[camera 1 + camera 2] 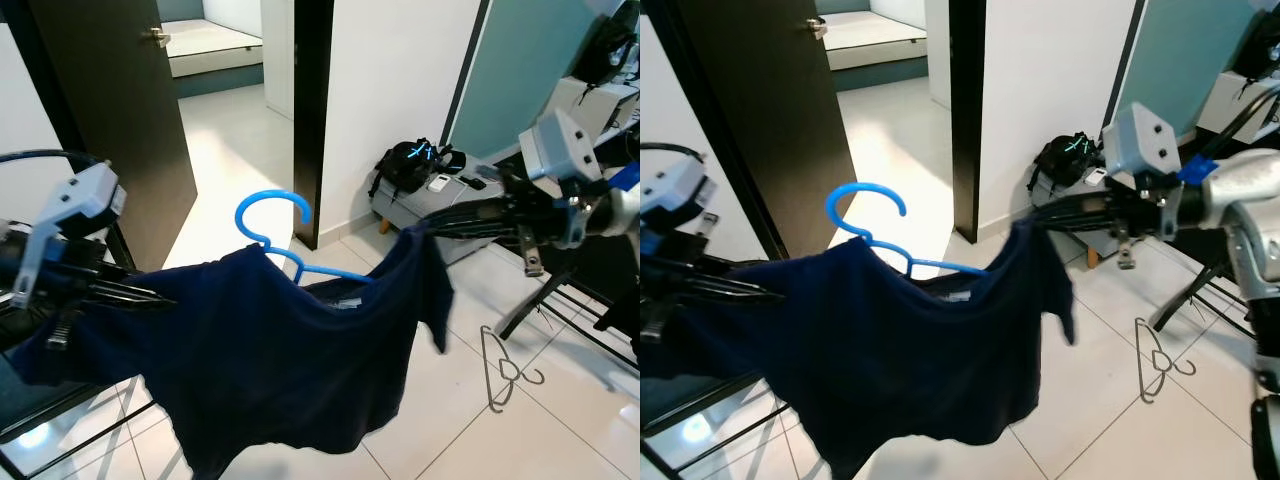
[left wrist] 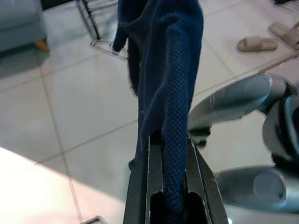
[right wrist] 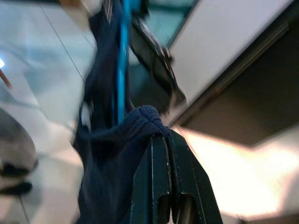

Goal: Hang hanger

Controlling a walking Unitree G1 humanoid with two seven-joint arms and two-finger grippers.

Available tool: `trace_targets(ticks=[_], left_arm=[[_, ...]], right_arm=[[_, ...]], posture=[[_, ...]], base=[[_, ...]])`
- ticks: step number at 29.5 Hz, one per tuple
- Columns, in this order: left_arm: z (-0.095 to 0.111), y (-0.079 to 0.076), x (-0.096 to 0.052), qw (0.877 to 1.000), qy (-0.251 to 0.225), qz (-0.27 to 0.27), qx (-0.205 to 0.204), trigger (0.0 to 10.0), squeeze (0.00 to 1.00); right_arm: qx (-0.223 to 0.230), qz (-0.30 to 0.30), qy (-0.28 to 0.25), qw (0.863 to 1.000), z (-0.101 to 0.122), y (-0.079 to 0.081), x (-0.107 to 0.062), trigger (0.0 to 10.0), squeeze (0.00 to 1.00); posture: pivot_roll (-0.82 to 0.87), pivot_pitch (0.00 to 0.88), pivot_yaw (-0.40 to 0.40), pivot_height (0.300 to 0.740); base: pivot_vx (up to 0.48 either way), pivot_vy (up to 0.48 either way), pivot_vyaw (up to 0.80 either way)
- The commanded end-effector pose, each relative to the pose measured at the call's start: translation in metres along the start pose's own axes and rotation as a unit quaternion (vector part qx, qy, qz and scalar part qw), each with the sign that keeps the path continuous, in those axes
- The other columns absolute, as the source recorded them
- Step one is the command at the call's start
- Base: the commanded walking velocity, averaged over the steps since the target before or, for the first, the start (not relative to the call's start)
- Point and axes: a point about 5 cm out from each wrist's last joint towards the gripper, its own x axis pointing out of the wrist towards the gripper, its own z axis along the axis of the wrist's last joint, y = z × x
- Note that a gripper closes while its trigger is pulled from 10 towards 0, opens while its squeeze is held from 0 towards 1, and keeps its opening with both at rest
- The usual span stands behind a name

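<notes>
A dark navy shirt (image 1: 270, 370) hangs stretched between my two grippers, draped over a blue plastic hanger (image 1: 270, 215) whose hook sticks up above the collar. My left gripper (image 1: 150, 295) is shut on the shirt's left shoulder; in the left wrist view the fabric (image 2: 173, 116) is pinched between the fingers (image 2: 152, 182). My right gripper (image 1: 425, 228) is shut on the right shoulder, where the cloth (image 3: 140, 121) bunches at the fingertips (image 3: 161, 140) beside the blue hanger bar (image 3: 124, 60).
A wire hanger (image 1: 505, 370) lies on the tiled floor at the right. A black backpack (image 1: 415, 160) rests on a grey bench by the white wall. A dark door (image 1: 110, 110) stands open at the left. Black stand legs (image 1: 560, 300) cross the floor at the right.
</notes>
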Motion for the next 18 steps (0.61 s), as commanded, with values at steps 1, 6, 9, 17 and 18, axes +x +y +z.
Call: trace_targets(ticks=[1,6,9,17,18], left_arm=[[0.005,0.000,0.009,1.000,-0.015,-0.012,0.007,10.0,0.00],[0.006,0.000,0.013,1.000,-0.026,-0.011,0.005,10.0,0.00],[0.006,0.000,0.013,1.000,-0.027,-0.010,0.004,10.0,0.00],[0.004,0.004,0.007,0.999,-0.041,0.029,0.001,10.0,0.00],[0.004,0.005,0.007,0.998,-0.044,0.033,0.001,10.0,0.00]], right_arm=[[-0.017,0.009,-0.025,1.000,0.013,0.000,0.003,0.0,0.00],[-0.021,0.012,-0.038,0.999,0.018,0.000,0.007,0.0,0.00],[-0.002,-0.002,-0.035,0.999,0.015,-0.002,0.007,10.0,0.12],[0.023,-0.029,0.016,0.999,0.004,-0.001,-0.014,10.0,1.00],[0.024,-0.031,0.020,0.999,0.002,-0.001,-0.016,10.0,1.00]], posture=[[0.00,0.000,-0.019,0.740],[0.00,0.000,-0.018,0.740],[0.00,0.000,-0.019,0.740],[-0.01,0.000,-0.017,0.740],[-0.01,0.000,-0.017,0.740]], base=[[0.000,0.000,0.00],[0.000,0.000,0.00],[0.000,0.000,0.00],[0.000,0.000,0.00],[0.000,0.000,0.00]])
